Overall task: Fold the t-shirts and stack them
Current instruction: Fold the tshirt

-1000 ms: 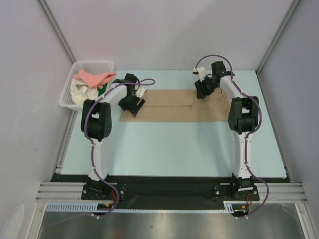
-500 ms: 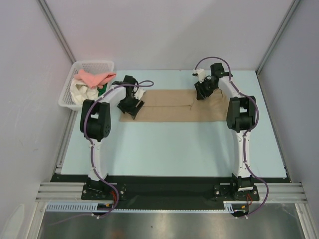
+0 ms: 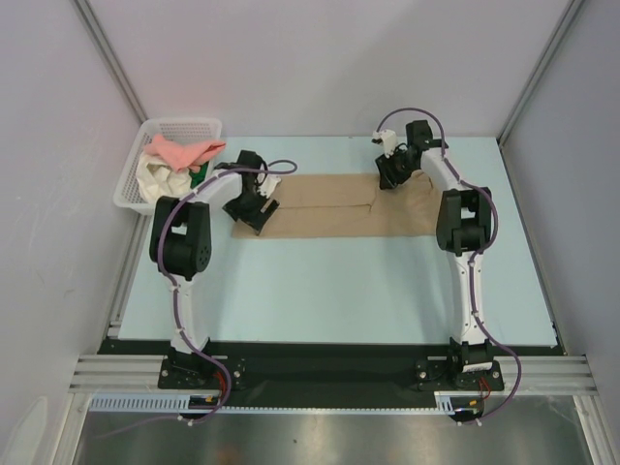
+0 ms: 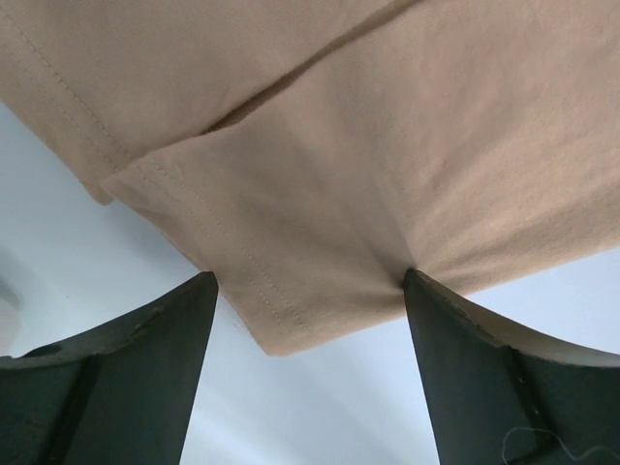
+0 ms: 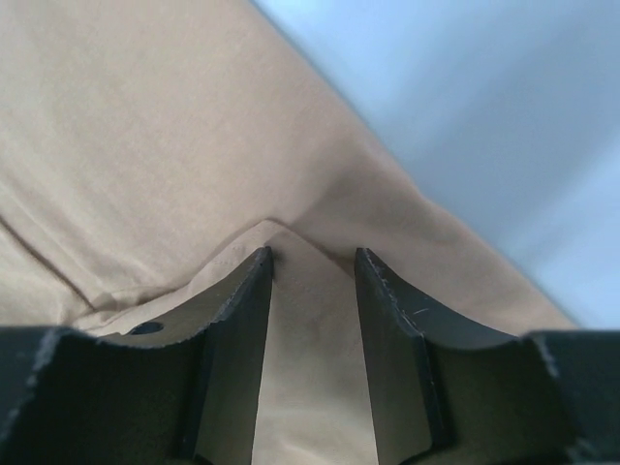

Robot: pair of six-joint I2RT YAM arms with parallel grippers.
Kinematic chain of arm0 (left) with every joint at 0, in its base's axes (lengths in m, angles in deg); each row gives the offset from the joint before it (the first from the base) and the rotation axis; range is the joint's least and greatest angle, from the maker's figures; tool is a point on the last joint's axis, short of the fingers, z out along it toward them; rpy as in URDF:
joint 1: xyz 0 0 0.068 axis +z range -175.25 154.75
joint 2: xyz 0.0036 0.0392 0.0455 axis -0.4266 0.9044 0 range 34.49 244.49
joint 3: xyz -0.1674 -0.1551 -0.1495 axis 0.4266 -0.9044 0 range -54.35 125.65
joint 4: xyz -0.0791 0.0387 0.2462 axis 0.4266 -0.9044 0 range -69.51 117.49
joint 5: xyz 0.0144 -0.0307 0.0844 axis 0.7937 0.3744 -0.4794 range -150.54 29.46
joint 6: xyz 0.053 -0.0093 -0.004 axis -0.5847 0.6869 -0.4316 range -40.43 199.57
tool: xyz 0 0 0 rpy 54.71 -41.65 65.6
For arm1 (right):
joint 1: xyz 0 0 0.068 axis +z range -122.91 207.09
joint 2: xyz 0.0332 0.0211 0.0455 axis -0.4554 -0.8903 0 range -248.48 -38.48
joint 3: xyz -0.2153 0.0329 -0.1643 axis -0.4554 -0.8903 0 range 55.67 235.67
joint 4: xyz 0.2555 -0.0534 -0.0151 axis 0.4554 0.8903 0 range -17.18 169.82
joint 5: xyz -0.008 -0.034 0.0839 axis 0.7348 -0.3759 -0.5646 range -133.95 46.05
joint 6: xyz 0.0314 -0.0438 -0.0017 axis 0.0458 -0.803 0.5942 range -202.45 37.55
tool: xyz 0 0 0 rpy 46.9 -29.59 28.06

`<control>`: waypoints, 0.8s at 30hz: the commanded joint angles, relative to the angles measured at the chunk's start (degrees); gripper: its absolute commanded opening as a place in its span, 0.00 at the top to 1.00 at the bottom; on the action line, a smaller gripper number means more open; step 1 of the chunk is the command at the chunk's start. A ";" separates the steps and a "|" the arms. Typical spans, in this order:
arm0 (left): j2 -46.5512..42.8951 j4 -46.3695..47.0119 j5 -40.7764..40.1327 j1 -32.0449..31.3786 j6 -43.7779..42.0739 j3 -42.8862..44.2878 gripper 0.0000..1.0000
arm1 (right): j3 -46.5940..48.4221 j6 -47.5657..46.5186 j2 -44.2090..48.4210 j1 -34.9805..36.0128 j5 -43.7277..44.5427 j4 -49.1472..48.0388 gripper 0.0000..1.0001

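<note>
The tan t-shirt (image 3: 339, 205) lies flat as a long folded strip across the far half of the table. My left gripper (image 3: 252, 207) is at its left end. In the left wrist view it (image 4: 308, 279) is open wide, a hemmed corner of the tan shirt (image 4: 320, 194) lies between the fingers, and the right fingertip (image 4: 418, 291) touches the cloth. My right gripper (image 3: 389, 175) is at the far edge, right of centre. Its jaws (image 5: 312, 254) stand partly open, pressed onto the tan cloth (image 5: 145, 126), with a raised fold between the tips.
A white mesh basket (image 3: 131, 179) stands at the far left and holds a salmon-pink shirt (image 3: 184, 151), a cream-white one (image 3: 155, 178) and a bit of green cloth (image 3: 200, 174). Grey walls close in the left, right and back sides. The table's light blue surface (image 3: 339, 281) stretches toward the arm bases.
The left jaws have opened wider and that gripper has shifted slightly left. The right gripper has edged back and left along the shirt's far edge, its jaws a little narrower.
</note>
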 commanded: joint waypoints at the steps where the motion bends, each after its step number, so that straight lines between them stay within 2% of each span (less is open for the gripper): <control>1: -3.41 -4.39 -1.98 0.05 -4.02 4.53 0.15 | 3.89 0.84 0.42 0.22 2.28 -2.52 0.55; 4: -5.69 -5.63 -1.19 -0.91 -5.86 10.07 0.02 | 2.84 1.45 5.76 -0.48 3.60 -4.35 0.53; 7: -8.33 -5.20 -1.62 -2.93 -7.80 11.67 0.00 | -0.14 3.21 10.96 -1.36 4.13 -7.51 0.51; 8: -8.95 -4.76 -2.15 -3.55 -8.24 11.68 0.00 | -1.89 4.52 15.42 -1.97 4.30 -8.66 0.51; 12: -11.23 -2.57 -5.13 -6.62 -13.51 8.79 0.01 | -13.14 7.08 26.34 -4.52 3.61 -13.06 0.50; 14: -12.99 -0.64 -7.33 -7.51 -17.03 3.79 0.03 | -17.37 7.96 29.34 -6.45 2.12 -10.79 0.47; 18: -16.86 8.04 -7.78 -7.42 -21.07 -5.88 0.04 | -17.73 7.96 30.23 -13.21 -4.12 6.30 0.47; 19: -17.56 9.38 -7.69 -7.42 -22.21 -8.95 0.05 | -19.29 7.96 30.32 -14.18 -4.40 8.01 0.47; 24: -14.41 9.50 -6.81 -6.45 -20.47 -10.56 0.09 | -27.30 2.87 31.29 -20.06 -4.39 11.98 0.50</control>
